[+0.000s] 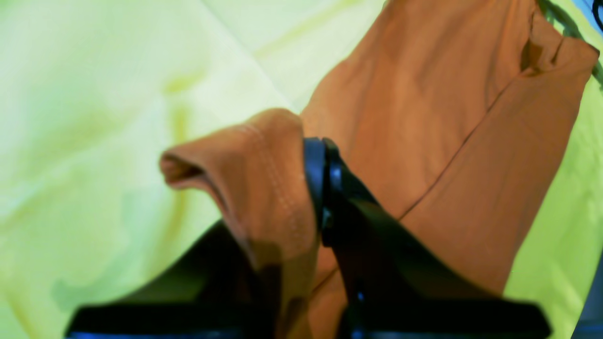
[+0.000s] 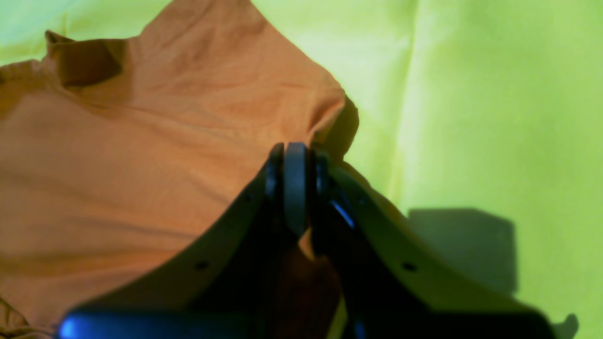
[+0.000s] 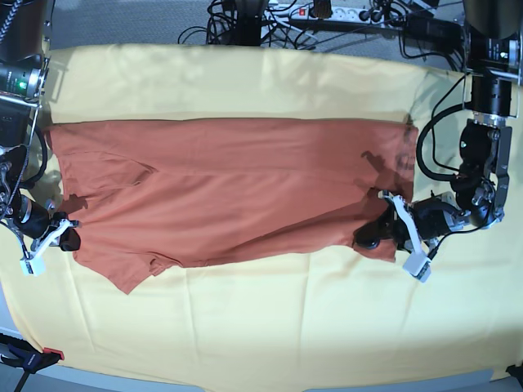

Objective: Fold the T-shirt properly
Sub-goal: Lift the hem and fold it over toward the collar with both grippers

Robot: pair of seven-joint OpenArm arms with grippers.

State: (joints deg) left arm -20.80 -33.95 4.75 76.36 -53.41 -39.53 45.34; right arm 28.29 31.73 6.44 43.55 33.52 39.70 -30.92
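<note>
T-shirt, one, pinched by two closed tools on one yellow cloth.

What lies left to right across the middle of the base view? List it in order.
Right hand shut on the T-shirt's edge → T-shirt spread flat → left hand shut on the shirt's other edge → bare yellow cloth.

left gripper: clamped on T-shirt hem | under it: yellow cloth
</note>
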